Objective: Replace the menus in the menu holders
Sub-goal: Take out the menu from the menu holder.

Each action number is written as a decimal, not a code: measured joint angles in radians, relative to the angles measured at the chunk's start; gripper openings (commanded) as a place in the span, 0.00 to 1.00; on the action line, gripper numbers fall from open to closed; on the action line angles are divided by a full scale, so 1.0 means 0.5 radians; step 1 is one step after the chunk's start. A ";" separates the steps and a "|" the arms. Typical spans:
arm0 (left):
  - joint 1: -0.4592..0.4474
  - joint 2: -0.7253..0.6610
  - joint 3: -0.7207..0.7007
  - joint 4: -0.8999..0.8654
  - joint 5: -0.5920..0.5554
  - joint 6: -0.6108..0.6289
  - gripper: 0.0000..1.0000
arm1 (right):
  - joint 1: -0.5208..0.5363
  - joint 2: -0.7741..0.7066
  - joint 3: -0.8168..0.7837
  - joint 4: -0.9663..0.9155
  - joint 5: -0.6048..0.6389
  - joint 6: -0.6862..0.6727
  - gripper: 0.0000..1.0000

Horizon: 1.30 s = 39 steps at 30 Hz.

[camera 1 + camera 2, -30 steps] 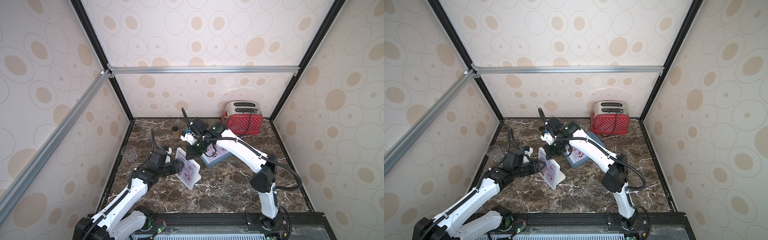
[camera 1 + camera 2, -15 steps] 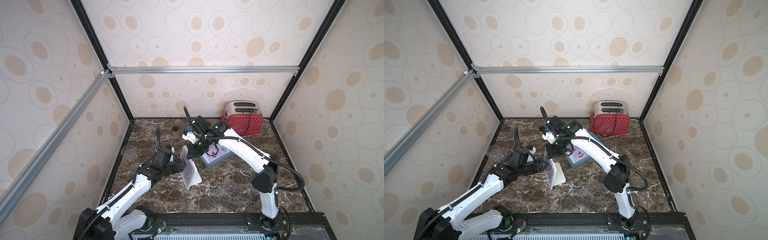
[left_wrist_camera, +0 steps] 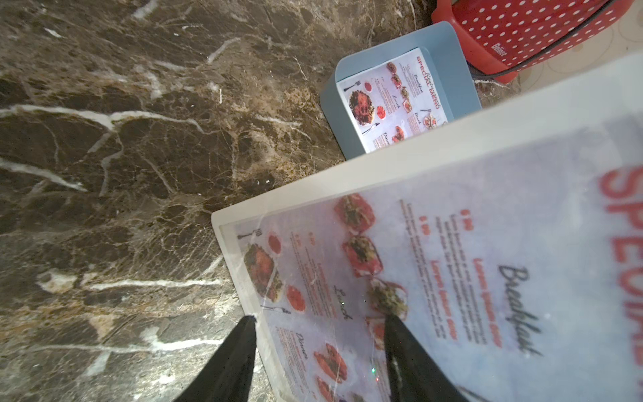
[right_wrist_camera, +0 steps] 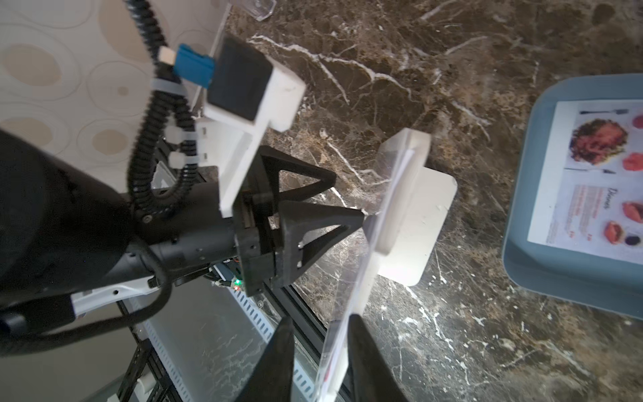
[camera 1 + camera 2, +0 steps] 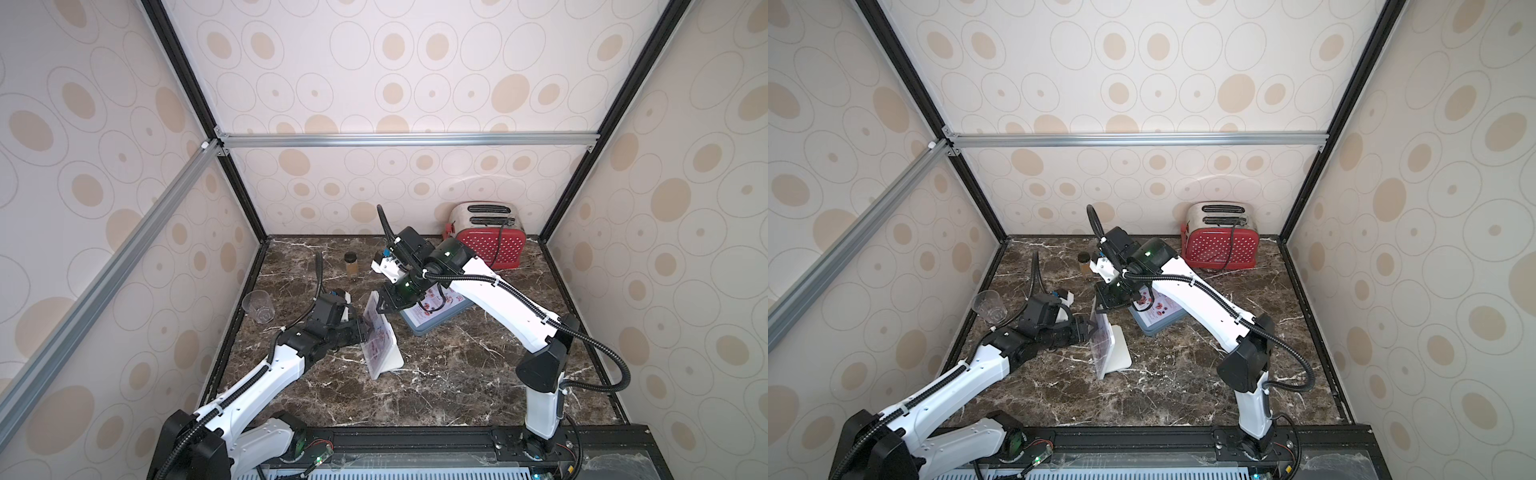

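The clear menu holder (image 5: 380,338) (image 5: 1102,340) stands upright left of the table's middle, with one menu (image 3: 452,278) inside its face. My right gripper (image 4: 320,316) (image 5: 380,307) is open and straddles the holder's top edge; one finger stands off the sheet and the other lies close behind it. My left gripper (image 3: 320,317) (image 5: 361,328) is open at the holder's side edge, and one fingertip (image 4: 355,217) touches the face. A second menu (image 5: 436,301) (image 4: 598,174) lies flat in the grey-blue tray (image 5: 419,328) just behind.
A red polka-dot toaster (image 5: 488,241) stands at the back right. A small jar (image 5: 352,266) sits behind the holder and a clear cup (image 5: 258,305) near the left wall. The holder's white foot (image 5: 1119,349) points right. Walls close in three sides.
The holder has turned a little more edge-on. My right gripper's jaws have parted at its top edge. My left gripper has stayed against its face.
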 measured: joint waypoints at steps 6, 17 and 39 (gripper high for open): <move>-0.001 0.000 0.000 0.000 0.000 0.000 0.58 | 0.002 0.012 -0.013 -0.039 0.026 0.022 0.25; -0.001 -0.002 0.000 0.000 0.001 0.001 0.58 | 0.004 0.068 -0.026 -0.063 0.025 0.031 0.18; -0.001 -0.010 0.000 0.000 0.001 0.001 0.58 | 0.004 0.087 -0.035 -0.092 -0.011 0.048 0.03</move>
